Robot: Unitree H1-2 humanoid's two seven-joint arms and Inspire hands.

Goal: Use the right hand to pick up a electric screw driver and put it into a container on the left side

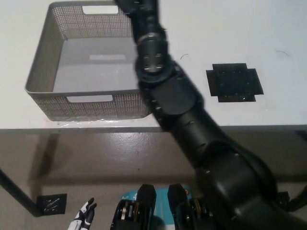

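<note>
Right arm reaching over the basket's far right corner.

Head view: the black right arm (163,91) crosses the grey mesh basket (41,72); its hand runs off the top edge, so its grip cannot be told and the screwdriver is not visible, perhaps carried there. A good release comes low, inside the walls. The white left hand (82,221) rests low, fingers apart. White table (230,28) carries a black mat (234,82); grey floor below.

Grey container (43,72) with fine perforated mesh walls, white bench (249,28), black right arm (182,110), flat black mat (234,82), white-and-black left hand (82,222), grey-brown floor (105,153), teal patch (162,197).
</note>
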